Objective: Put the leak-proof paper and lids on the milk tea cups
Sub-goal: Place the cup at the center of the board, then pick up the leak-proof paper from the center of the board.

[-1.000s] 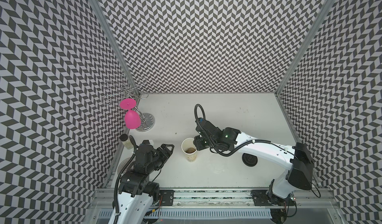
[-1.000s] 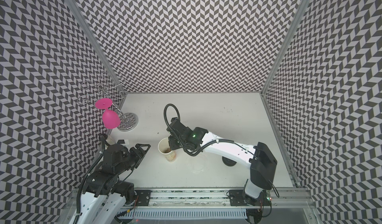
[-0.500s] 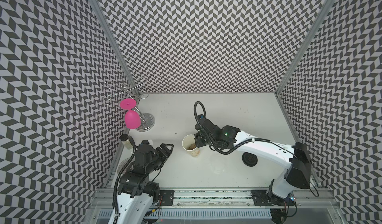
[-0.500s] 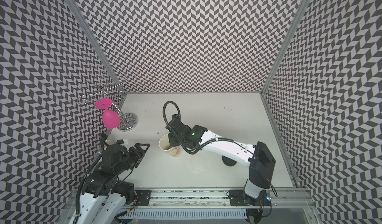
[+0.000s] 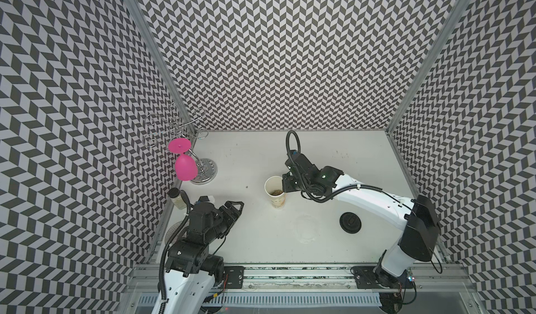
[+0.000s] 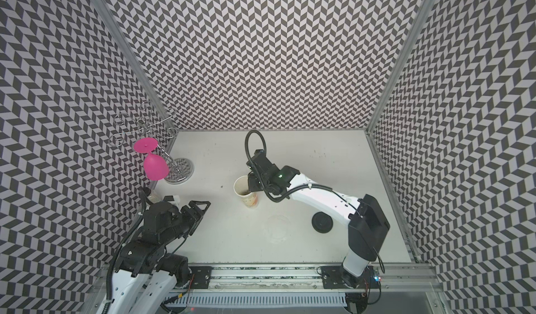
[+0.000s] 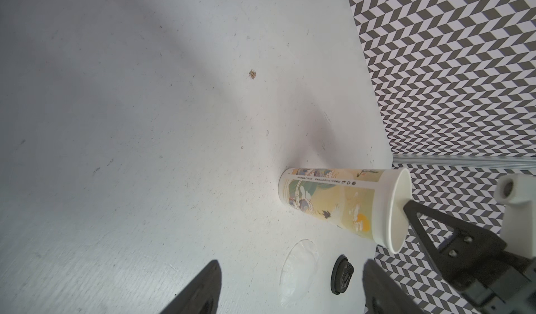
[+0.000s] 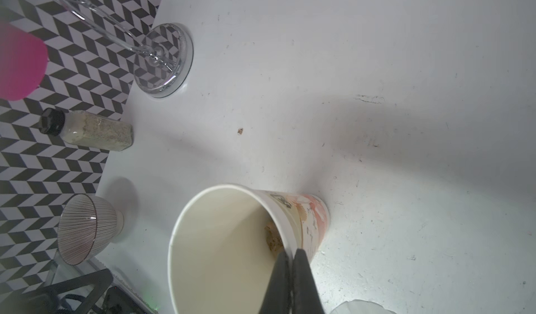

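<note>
The milk tea cup [image 5: 275, 189] [image 6: 246, 192] is cream-white with brownish-yellow print and stands mid-table with brown bits at its bottom. My right gripper [image 5: 285, 182] [image 6: 251, 182] [image 8: 291, 254] is shut on the cup's rim, one finger inside the mouth and one outside. The leak-proof paper [image 5: 306, 229] [image 6: 275, 229] [image 7: 298, 269], a thin translucent round film, lies flat on the table nearer the front than the cup [image 7: 342, 205]. My left gripper [image 5: 235, 205] [image 6: 201, 205] [image 7: 291, 261] is open and empty at the front left, well apart from both.
A black round lid [image 5: 350, 222] [image 6: 322, 223] lies right of the film. A pink goblet [image 5: 184, 167] hangs from a wire rack whose base [image 5: 206, 172] sits at the back left. A small jar [image 8: 90, 130] and a striped bowl [image 8: 84, 228] stand along the left wall.
My right gripper's jaws have closed on the cup's rim. Gripper and cup have shifted a little toward the back wall. The left arm has not moved.
</note>
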Motion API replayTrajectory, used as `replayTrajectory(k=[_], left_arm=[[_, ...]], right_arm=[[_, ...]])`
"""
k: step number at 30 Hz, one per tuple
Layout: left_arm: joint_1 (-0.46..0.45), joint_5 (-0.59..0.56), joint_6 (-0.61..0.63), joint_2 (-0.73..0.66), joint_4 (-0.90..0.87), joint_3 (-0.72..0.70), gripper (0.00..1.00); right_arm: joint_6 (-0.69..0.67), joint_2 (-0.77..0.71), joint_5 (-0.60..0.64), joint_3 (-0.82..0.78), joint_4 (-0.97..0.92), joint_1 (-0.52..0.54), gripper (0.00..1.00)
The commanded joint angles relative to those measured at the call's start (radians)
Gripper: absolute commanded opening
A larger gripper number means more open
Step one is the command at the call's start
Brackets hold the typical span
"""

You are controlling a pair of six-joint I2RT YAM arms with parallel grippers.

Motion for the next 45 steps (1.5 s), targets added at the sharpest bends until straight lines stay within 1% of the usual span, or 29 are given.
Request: replayTrajectory(k=[1,5,7,12,13,14,15,18,21,23,25,27,29,31,32,33,34,36,38,41,43,45], left_arm=[[-0.001,-0.012,-0.011,0.000,0.020,0.001,0.78],[-0.001,-0.007,-0.011,0.000,0.026,-0.007,0.78],[-0.002,-0.008,-0.011,0.001,0.029,-0.008,0.78],[-0.001,-0.004,-0.008,0.013,0.041,-0.005,0.78],[-0.001,-0.002,-0.007,0.016,0.042,-0.006,0.78],[-0.001,-0.001,-0.006,0.018,0.042,-0.006,0.78],[-0.001,-0.001,-0.004,0.020,0.043,-0.006,0.78],[-0.001,-0.011,-0.004,0.016,0.039,-0.005,0.78],[-0.001,-0.005,0.000,0.019,0.046,-0.010,0.78],[-0.002,0.043,0.006,0.029,0.075,-0.027,0.78],[-0.007,0.092,0.010,0.042,0.099,-0.049,0.77],[-0.023,0.114,0.021,0.050,0.111,-0.064,0.77],[-0.067,0.119,0.025,0.057,0.130,-0.081,0.76],[-0.141,0.115,0.021,0.079,0.165,-0.108,0.76],[-0.197,0.100,0.011,0.086,0.179,-0.119,0.76],[-0.248,0.081,-0.006,0.126,0.197,-0.129,0.76],[-0.309,0.057,-0.033,0.137,0.225,-0.145,0.76],[-0.421,0.011,-0.110,0.144,0.299,-0.191,0.75],[-0.534,-0.032,-0.194,0.157,0.396,-0.250,0.74],[-0.670,-0.094,-0.278,0.212,0.510,-0.304,0.73],[-0.707,-0.111,-0.289,0.259,0.561,-0.312,0.74],[-0.710,-0.110,-0.272,0.303,0.603,-0.315,0.74]], right_arm=[[-0.008,-0.018,-0.098,-0.030,0.071,-0.033,0.00],[-0.015,-0.025,-0.118,-0.050,0.081,-0.051,0.01],[-0.018,-0.025,-0.123,-0.046,0.080,-0.051,0.03],[-0.022,-0.025,-0.132,-0.026,0.078,-0.051,0.03],[-0.024,-0.025,-0.133,-0.022,0.074,-0.051,0.07],[-0.027,-0.024,-0.134,-0.019,0.070,-0.052,0.17],[-0.033,-0.024,-0.141,-0.015,0.067,-0.052,0.22],[-0.041,-0.022,-0.166,0.011,0.048,-0.051,0.34],[-0.044,-0.036,-0.189,0.056,0.027,-0.051,0.42],[-0.043,-0.058,-0.192,0.079,0.016,-0.051,0.45],[-0.042,-0.091,-0.164,0.084,-0.009,-0.051,0.46],[-0.035,-0.140,-0.114,0.062,-0.046,-0.055,0.47],[-0.005,-0.216,-0.068,-0.030,-0.071,-0.063,0.47],[0.045,-0.309,-0.078,-0.189,-0.040,-0.077,0.46],[0.068,-0.357,-0.102,-0.308,-0.003,-0.085,0.46],[0.083,-0.400,-0.123,-0.393,0.028,-0.091,0.46],[0.104,-0.439,-0.131,-0.481,0.053,-0.095,0.46],[0.137,-0.501,-0.142,-0.607,0.090,-0.099,0.45],[0.158,-0.536,-0.144,-0.691,0.114,-0.105,0.45],[0.172,-0.540,-0.150,-0.768,0.162,-0.111,0.51],[0.171,-0.515,-0.158,-0.806,0.202,-0.116,0.55],[0.157,-0.472,-0.184,-0.827,0.234,-0.134,0.56]])
